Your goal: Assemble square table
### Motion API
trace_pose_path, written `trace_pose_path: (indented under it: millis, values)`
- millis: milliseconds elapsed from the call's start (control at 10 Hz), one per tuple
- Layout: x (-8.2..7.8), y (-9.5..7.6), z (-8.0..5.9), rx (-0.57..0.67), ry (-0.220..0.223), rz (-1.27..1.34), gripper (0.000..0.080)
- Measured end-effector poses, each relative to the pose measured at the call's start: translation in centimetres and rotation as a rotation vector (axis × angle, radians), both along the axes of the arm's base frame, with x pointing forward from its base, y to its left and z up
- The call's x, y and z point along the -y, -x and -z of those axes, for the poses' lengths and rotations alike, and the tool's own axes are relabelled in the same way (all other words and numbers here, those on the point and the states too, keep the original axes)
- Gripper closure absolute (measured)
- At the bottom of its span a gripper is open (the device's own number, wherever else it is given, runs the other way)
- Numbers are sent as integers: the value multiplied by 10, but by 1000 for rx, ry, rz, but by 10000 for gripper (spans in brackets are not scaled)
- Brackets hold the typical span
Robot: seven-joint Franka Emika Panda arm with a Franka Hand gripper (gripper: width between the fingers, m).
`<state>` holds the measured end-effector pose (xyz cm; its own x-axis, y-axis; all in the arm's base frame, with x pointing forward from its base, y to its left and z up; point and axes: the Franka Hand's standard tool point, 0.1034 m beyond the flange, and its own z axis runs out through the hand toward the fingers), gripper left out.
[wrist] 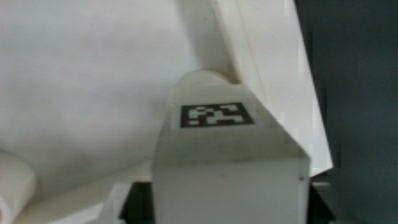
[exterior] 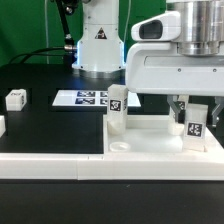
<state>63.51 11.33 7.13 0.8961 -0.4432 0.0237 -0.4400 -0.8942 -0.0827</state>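
Observation:
The white square slab (exterior: 150, 130) lies flat at the exterior view's right. One white tagged leg post (exterior: 117, 108) stands upright at its far left corner. My gripper (exterior: 194, 112) is shut on a second tagged leg post (exterior: 195, 125) and holds it upright at the slab's right side; I cannot tell whether it is seated in a hole. In the wrist view this post (wrist: 222, 140) fills the gap between my dark fingers (wrist: 143, 203), with the slab (wrist: 89, 100) behind it. Another loose leg post (exterior: 15, 98) lies on the black table at the left.
The marker board (exterior: 85, 98) lies behind the slab, in front of the robot base (exterior: 98, 45). A long white rail (exterior: 50, 162) runs along the table's front edge. Another small white part (exterior: 2, 126) shows at the exterior view's left edge.

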Motion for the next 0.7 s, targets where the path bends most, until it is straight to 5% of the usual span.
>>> trace_pose_path:
  millis: [300, 700]
  values:
    - [4, 2, 0, -40, -26, 547, 509]
    - [3, 5, 1, -128, -140, 1173, 508]
